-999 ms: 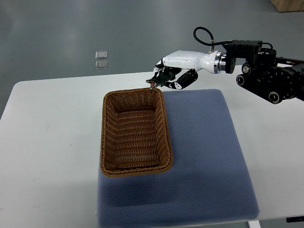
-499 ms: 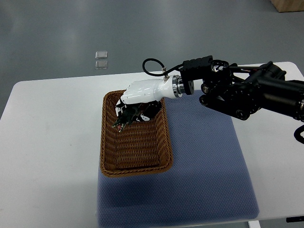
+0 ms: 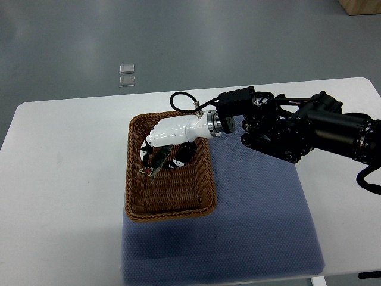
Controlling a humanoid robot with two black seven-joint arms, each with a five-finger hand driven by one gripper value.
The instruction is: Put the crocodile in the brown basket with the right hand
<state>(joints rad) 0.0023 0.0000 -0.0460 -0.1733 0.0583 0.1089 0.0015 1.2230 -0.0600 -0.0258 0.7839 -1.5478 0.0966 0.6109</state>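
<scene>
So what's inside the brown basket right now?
The right hand reaches in, with the crocodile at its tip. The hand covers part of the crocodile and of the brown basket floor.

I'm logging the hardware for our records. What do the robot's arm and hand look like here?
Only the right arm shows: black and bulky, with round joint housings. A silver wrist ring joins it to the right hand, which has a glossy white shell and black finger segments. A thin black cable loops above the wrist.
</scene>
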